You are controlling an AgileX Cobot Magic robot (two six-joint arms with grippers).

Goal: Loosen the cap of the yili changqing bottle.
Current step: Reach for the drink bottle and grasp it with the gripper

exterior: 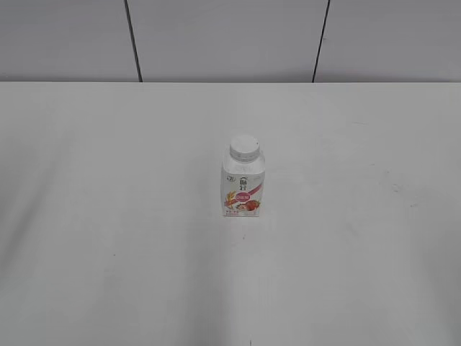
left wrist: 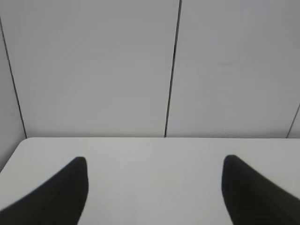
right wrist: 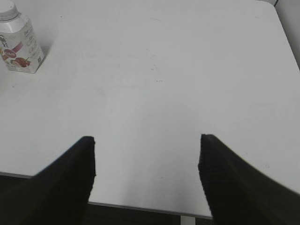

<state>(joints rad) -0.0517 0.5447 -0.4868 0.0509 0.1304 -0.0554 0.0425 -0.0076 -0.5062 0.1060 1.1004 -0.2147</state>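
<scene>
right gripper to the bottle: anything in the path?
Nothing. In the right wrist view, only bare table lies between the open right gripper and the bottle.

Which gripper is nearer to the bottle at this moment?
Probably the right. The right gripper is open over the table's near edge, with the bottle in its view far off to the left. The left gripper, also open, does not see it.

**White on white, one patch of pink-red**

White bottle (exterior: pixel 243 189) with a white cap (exterior: pixel 243 148); pink-red label with a red strawberry picture and a touch of yellow-orange. Plain white desk (exterior: pixel 108 216), unpatterned, faintly scuffed. Pale grey wall panels (exterior: pixel 223 36) split by thin dark seams. Black fingers on the left pincer (left wrist: pixel 154 192) and the right pincer (right wrist: pixel 147 178), matte, finely textured.
</scene>
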